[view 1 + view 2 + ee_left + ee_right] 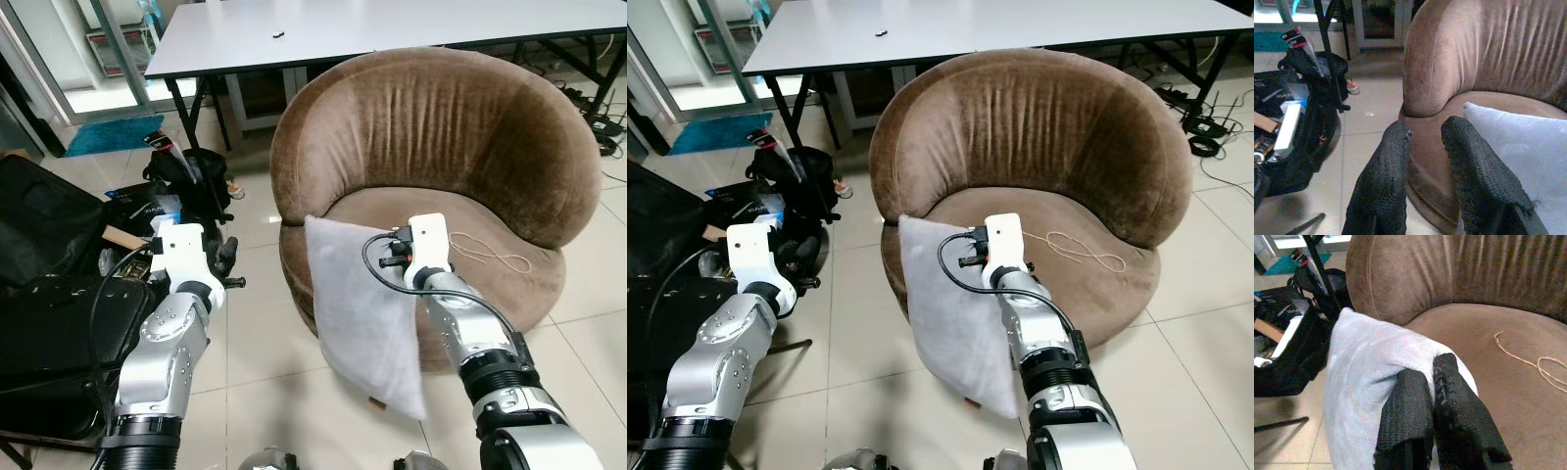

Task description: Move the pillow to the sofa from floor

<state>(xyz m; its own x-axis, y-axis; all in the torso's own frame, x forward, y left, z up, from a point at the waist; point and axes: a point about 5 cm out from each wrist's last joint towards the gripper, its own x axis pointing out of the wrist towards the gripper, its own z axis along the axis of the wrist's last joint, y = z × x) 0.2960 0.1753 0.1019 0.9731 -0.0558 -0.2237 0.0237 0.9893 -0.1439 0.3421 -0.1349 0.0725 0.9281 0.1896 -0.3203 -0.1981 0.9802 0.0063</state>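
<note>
grey table [392, 29], black bags [59, 294], string [1533, 360]

Both head eyes look forward and down on the sofa [431, 157]. Each wrist camera peers closely along its fingers [1386, 181], sharing that sofa.

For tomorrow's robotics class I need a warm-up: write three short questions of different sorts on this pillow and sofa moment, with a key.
1. True or false: the pillow lies flat on the floor.
2. Which gripper holds the pillow? A) left gripper B) right gripper C) both
3. Fill in: a thin ____ lies on the seat of the sofa.

Key: 1. False, it hangs lifted at the seat's front edge. 2. B; the left fingers stand apart, holding nothing. 3. string.
</note>
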